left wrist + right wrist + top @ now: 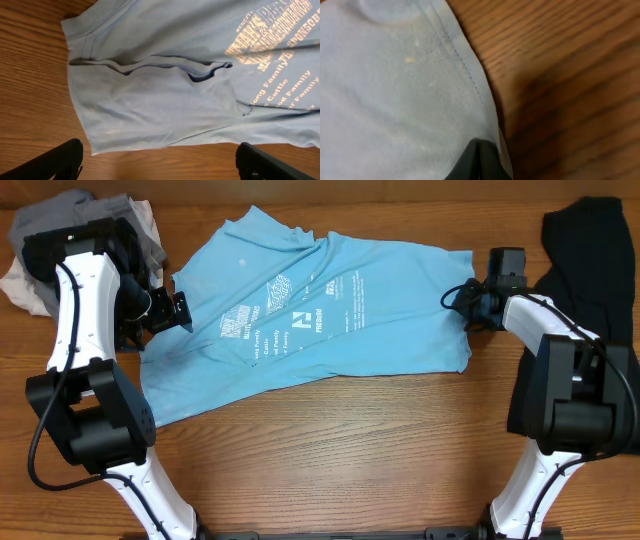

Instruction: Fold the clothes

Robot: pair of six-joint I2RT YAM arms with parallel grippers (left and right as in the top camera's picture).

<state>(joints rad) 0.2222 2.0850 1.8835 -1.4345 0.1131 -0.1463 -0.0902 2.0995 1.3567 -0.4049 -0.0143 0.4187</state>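
A light sky-blue T-shirt [310,310] with white print lies spread and creased across the wooden table, one of the clothes. My left gripper [180,311] stands open at the shirt's left edge. In the left wrist view its fingers [60,159] straddle bare wood just short of the shirt's hem [150,120], with nothing between them. My right gripper [466,298] is at the shirt's right edge. The right wrist view shows it shut [479,144] on the hemmed edge of the blue fabric [395,90]. A plain black garment [590,240] lies at the far right.
A heap of grey and beige clothes [30,265] sits at the back left corner behind my left arm. The black garment lies partly under my right arm [570,380]. Bare wood [340,450] runs along the front of the table.
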